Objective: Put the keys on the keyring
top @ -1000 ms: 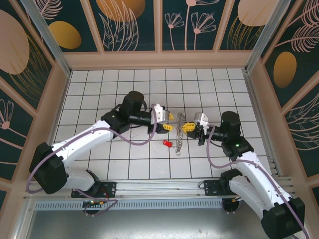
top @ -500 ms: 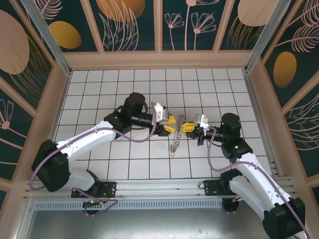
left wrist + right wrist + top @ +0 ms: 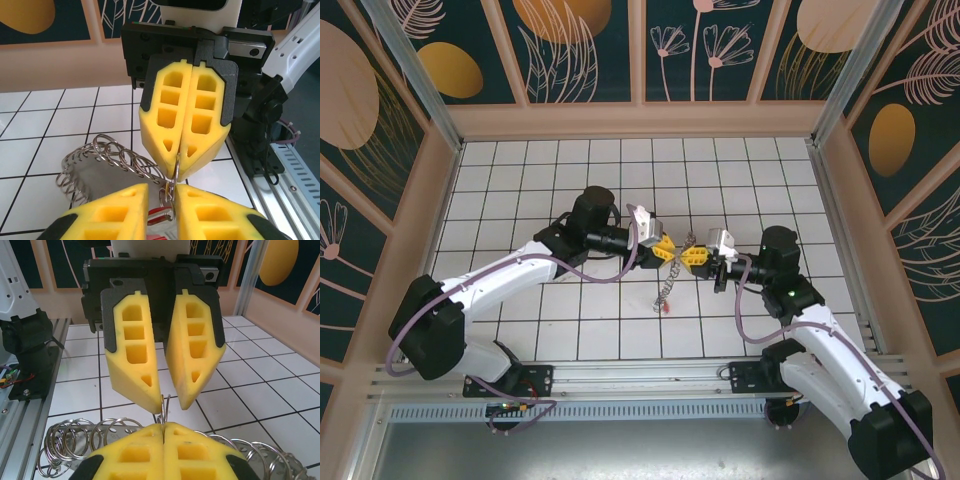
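Clamped flush together, the jaws of the right gripper (image 3: 178, 172) pinch a thin wire loop of the keyring (image 3: 666, 288), the wire rising out of the seam between its yellow fingertips. Facing it tip to tip, the jaws of the left gripper (image 3: 168, 405) stand a little apart, with that same upright loop in the narrow gap between them. The loop sits close against one finger, and whether it is pressed there cannot be told. Seen from above, the two grippers meet nose to nose over the middle of the white tiled floor (image 3: 520, 170), the left arm reaching in from the near left and the right arm from the near right. From their meeting point the keyring's string of small silvery links trails toward the near side. In the left wrist view the links fan out to the left of the fingers, around the edge of a flat grey piece that hides the tiles. A red key (image 3: 665, 308) shows at the near end of the chain, and the left wrist view catches red plastic through the gap between that gripper's own fingers, just beside the ring. Whether the key is threaded on the loop cannot be told.
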You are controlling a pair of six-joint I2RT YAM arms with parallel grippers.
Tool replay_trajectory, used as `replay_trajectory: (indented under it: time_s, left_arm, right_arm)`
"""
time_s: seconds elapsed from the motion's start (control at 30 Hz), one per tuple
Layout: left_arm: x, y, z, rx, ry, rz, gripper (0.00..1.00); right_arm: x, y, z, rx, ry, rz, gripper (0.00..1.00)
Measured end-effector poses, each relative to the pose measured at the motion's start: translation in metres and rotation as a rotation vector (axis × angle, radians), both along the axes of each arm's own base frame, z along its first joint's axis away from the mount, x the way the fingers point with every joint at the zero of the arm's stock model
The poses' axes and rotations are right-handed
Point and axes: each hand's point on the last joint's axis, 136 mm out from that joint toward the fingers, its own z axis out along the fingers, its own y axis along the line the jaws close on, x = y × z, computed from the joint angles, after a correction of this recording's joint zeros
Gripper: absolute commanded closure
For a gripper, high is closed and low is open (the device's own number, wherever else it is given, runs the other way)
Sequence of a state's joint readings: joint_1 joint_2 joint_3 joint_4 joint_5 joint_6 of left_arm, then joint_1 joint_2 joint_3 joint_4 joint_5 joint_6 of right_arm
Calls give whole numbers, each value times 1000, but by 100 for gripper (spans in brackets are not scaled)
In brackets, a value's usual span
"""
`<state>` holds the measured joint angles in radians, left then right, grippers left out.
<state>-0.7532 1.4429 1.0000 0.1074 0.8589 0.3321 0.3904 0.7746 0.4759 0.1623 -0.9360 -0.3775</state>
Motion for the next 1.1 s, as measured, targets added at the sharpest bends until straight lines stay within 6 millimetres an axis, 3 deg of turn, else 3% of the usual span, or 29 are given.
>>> replay_trajectory:
  time_s: [0.07, 0.13, 0.17, 0.37, 0.43, 0.7, 0.9, 1.1]
  left_arm:
    - [0, 0, -1, 2, -3, 2, 83]
    - [0, 0, -1, 4, -8, -1, 98]
    - [0, 0, -2, 6, -9, 0, 100]
    - [2, 1, -5, 18, -29, 9, 100]
    - [3, 2, -9, 36, -36, 17, 100]
    - [14, 12, -27, 160, -76, 78, 100]
    - [19, 14, -17, 187, -120, 92, 100]
    - [19, 14, -9, 192, -138, 86, 100]
  right_arm:
    - [0, 0, -1, -1, 4, 1, 100]
    - [1, 1, -1, 0, 3, 0, 100]
    - [1, 1, -1, -2, 4, -2, 100]
    - [4, 1, -5, -17, 6, -18, 100]
    - [6, 1, -8, -49, 10, -20, 88]
    - [21, -4, -5, -245, -46, -49, 71]
    - [27, -6, -5, -333, -40, -32, 64]
    - [29, 5, -8, -381, -2, 13, 64]
